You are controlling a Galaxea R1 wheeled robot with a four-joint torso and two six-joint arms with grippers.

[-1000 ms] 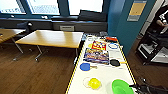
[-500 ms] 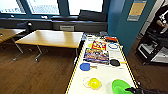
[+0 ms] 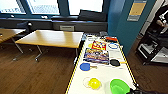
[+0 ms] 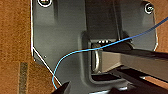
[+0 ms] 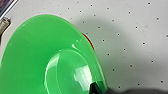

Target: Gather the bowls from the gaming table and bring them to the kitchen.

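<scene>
Writing: none legible; the print on the red-and-blue board game and on the wall poster is too blurred to read.
Counter: long, narrow, white-topped gaming table with a yellow-edged rim, running away from the camera toward the windows.
Bowls, count: two visible in the head view. One yellow bowl and one green bowl, side by side at the near end, apart from each other.
Green bowl, close view: the green bowl rests on the speckled white top, with a red sliver showing under its rim.
Other items, count: one blue paddle and one black paddle between the bowls and the board game.
Right fingers: a dark part of the right gripper sits at the green bowl's rim; how far open it is cannot be told.
Left fingers: state cannot be told from the left wrist view.
Edges and room: wooden floor lies open to the counter's left; two light wooden tables stand beyond.
</scene>
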